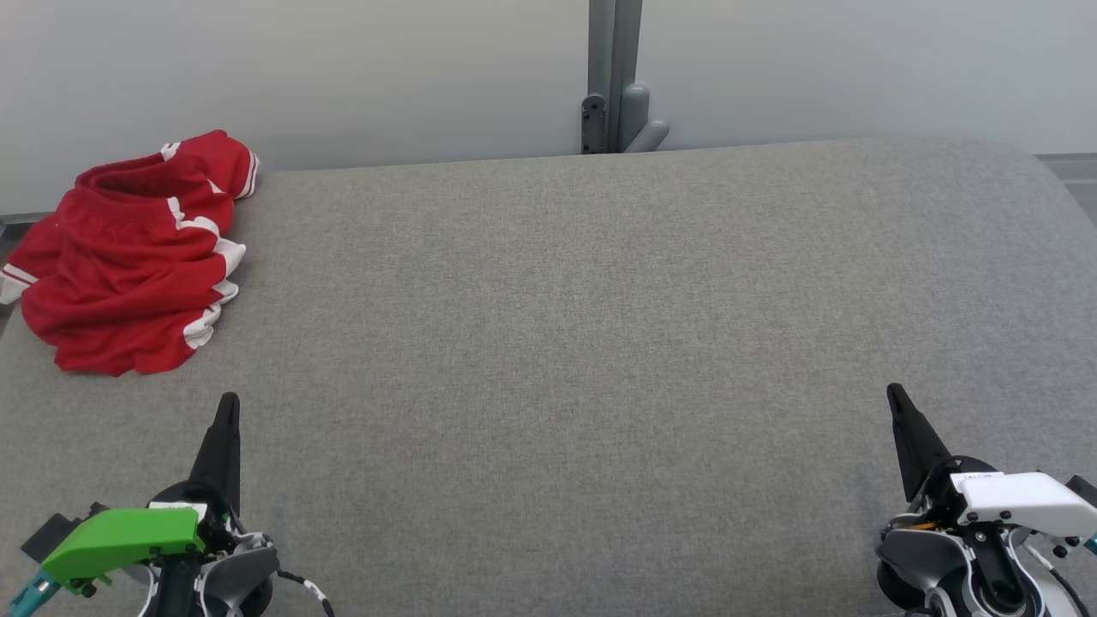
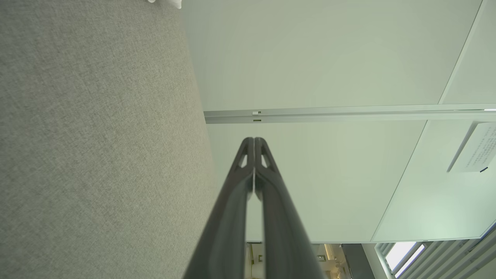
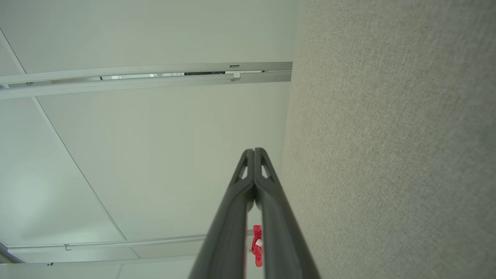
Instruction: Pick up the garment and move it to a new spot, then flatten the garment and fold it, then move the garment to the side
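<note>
The garment (image 1: 128, 257), red with white trim, lay crumpled at the far left corner of the grey table (image 1: 583, 326), reaching its left edge. The left gripper (image 1: 227, 411) sat at the near left, near the garment but apart from it, fingers pressed together and holding nothing. The right gripper (image 1: 896, 403) sat at the near right, well apart from the garment, likewise closed and empty. Both pointed toward the far wall (image 1: 386, 77).

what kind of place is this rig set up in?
Probably an office or lab test bay rather than a home: pale partition panels joined by a grey metal post, a printed notice stuck on one panel, and a grey fabric-covered work surface with the red garment on it.
</note>
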Tool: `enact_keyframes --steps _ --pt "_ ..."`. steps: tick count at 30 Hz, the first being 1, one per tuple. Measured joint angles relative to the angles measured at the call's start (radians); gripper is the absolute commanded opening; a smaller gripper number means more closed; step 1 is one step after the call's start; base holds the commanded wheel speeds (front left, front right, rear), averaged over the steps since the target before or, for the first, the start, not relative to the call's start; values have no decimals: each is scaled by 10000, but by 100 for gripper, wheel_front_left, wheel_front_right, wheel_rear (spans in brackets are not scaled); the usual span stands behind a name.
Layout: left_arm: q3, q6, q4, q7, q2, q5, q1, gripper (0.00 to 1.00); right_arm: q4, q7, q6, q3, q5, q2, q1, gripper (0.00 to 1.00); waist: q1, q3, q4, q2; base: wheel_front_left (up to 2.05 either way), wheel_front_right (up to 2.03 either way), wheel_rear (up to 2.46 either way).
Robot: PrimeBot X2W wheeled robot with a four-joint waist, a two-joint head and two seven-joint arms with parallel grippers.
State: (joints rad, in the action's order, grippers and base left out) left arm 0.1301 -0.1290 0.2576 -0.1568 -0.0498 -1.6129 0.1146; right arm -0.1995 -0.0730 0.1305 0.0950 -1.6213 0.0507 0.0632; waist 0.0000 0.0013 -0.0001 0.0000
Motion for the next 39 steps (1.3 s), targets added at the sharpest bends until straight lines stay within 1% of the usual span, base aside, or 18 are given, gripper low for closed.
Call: enact_keyframes --steps 39 --pt "0 0 0 0 0 0 0 0 0 0 0 0 0 0 1 0 0 0 0 0 0 0 0"
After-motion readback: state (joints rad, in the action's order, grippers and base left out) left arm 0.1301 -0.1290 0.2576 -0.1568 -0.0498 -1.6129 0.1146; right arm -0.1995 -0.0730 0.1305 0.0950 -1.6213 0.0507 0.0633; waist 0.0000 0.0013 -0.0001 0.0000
